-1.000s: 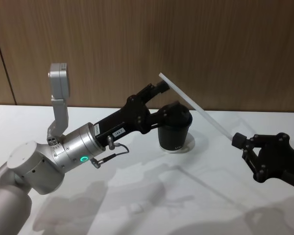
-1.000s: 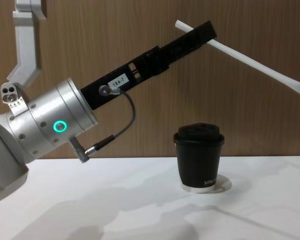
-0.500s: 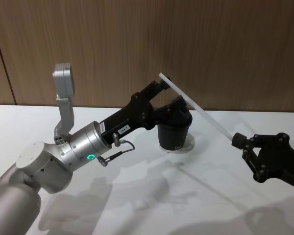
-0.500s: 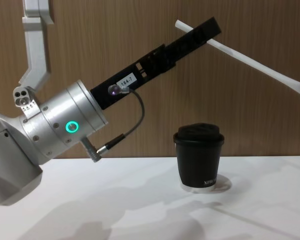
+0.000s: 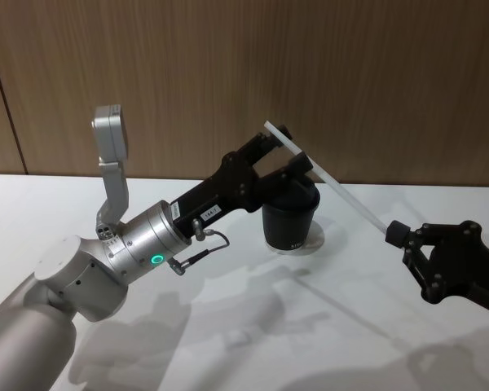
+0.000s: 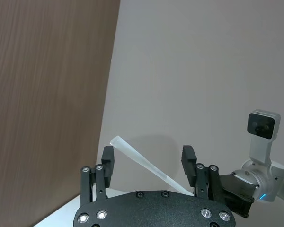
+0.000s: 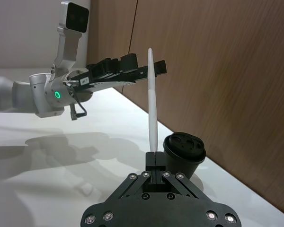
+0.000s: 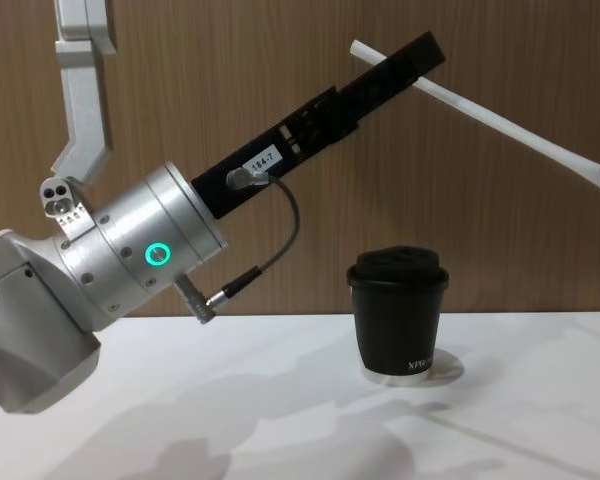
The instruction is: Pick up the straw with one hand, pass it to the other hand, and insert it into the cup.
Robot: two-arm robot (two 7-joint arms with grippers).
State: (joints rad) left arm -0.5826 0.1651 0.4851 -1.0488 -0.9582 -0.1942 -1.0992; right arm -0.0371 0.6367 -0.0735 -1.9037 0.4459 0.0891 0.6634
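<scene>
Holding the straw [image 5: 342,191] slanted in the air across the upper middle of the head view, the right tool [image 5: 394,233] is clenching its lower end at right; the left tool [image 5: 285,148] is spreading its fingers [image 6: 108,157] either side of the upper end, not gripping; the pickup is looking done, the handover under way, insertion left; the cup [image 5: 292,220] is standing lidded on the counter [image 5: 65,195] at centre; the left wrist view is revealing the gaps beside the straw, which the chest view's side-on angle is hiding.
</scene>
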